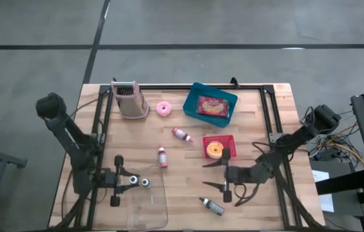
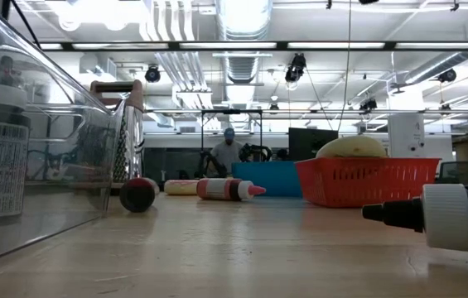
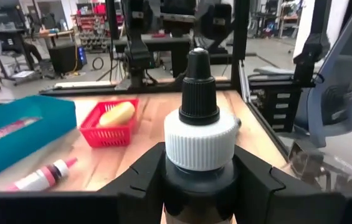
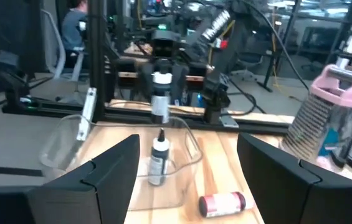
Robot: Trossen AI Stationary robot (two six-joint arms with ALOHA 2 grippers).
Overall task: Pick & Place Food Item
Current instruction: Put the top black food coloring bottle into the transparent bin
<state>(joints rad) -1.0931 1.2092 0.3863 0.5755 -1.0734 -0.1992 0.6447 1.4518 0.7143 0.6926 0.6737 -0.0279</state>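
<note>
The wooden bench (image 1: 188, 187) carried a pink grater (image 1: 129, 100), a doughnut (image 1: 163, 108), a teal tray (image 1: 193, 101), a red basket (image 1: 229, 150), two pink-capped bottles (image 1: 182, 134) (image 1: 162, 156), a dark bottle (image 1: 212, 205) near the front edge, and a clear bin (image 1: 149, 205) at the front left

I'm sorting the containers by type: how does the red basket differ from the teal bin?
The red basket is small with mesh sides; the teal bin is larger with solid walls. The red basket holds a round yellow pastry; the teal bin holds a flat red cookie packet. The red basket sits nearer the open right gripper; the teal bin lies toward the table's far edge, beside the pink donut. Both are open-topped and upright.
</note>
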